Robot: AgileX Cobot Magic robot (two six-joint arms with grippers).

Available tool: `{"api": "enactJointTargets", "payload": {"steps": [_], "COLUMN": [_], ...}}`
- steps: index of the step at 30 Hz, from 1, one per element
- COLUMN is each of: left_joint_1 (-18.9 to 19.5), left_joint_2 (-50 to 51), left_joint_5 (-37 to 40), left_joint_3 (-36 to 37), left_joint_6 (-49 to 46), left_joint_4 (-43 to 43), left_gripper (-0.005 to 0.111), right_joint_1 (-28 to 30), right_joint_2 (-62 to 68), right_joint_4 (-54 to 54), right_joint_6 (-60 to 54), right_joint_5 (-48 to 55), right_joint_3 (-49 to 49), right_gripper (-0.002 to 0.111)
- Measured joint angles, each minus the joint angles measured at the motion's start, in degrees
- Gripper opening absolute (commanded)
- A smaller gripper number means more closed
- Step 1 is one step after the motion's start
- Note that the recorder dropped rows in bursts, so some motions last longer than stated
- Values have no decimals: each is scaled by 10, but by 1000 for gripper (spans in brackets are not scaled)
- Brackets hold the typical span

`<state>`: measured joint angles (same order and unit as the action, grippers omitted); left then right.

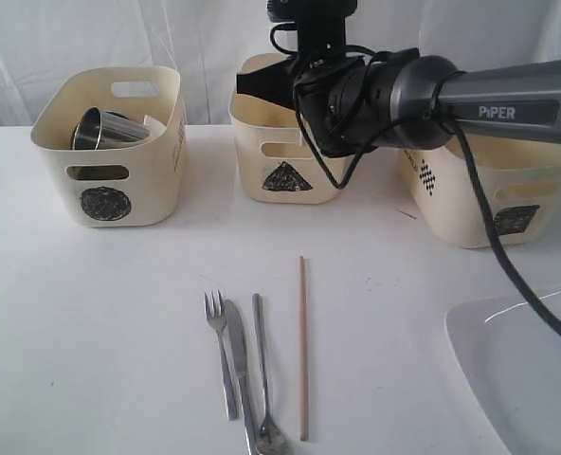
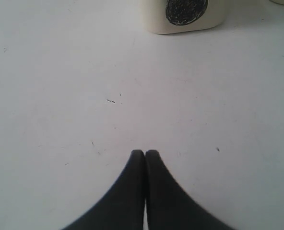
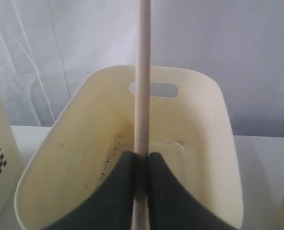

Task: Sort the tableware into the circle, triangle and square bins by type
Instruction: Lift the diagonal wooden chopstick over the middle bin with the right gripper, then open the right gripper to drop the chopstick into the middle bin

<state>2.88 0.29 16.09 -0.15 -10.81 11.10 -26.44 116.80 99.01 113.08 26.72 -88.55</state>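
Observation:
My right gripper (image 3: 141, 154) is shut on a thin wooden chopstick (image 3: 143, 72) and holds it above the open triangle bin (image 3: 204, 124). In the exterior view that gripper (image 1: 262, 83) hovers over the triangle bin (image 1: 280, 161). A second chopstick (image 1: 302, 346) lies on the table beside the steel fork (image 1: 222, 355), knife (image 1: 241, 374) and spoon (image 1: 264, 379). The circle bin (image 1: 110, 142) holds a steel mug (image 1: 100, 131). The square bin (image 1: 489, 199) stands at the right. My left gripper (image 2: 145, 152) is shut and empty, high over bare table. The bowl is out of view.
A white plate (image 1: 527, 370) lies at the front right corner under the right arm's cable. The circle bin's base (image 2: 154, 19) shows ahead of the left gripper. A white curtain hangs behind the bins.

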Motion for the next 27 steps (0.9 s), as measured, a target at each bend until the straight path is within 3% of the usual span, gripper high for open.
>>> {"api": "enactJointTargets", "payload": {"steps": [12, 27], "left_joint_1": [0, 0], "left_joint_2": [0, 0], "left_joint_5": [0, 0], "left_joint_3": [0, 0], "left_joint_6": [0, 0], "left_joint_4": [0, 0], "left_gripper": [0, 0], "right_joint_1": [9, 63], "right_joint_2": [4, 107], "right_joint_4": [4, 4], "right_joint_6": [67, 66], "right_joint_5": [96, 31], "right_joint_3": [-41, -131], "right_gripper": [0, 2]}}
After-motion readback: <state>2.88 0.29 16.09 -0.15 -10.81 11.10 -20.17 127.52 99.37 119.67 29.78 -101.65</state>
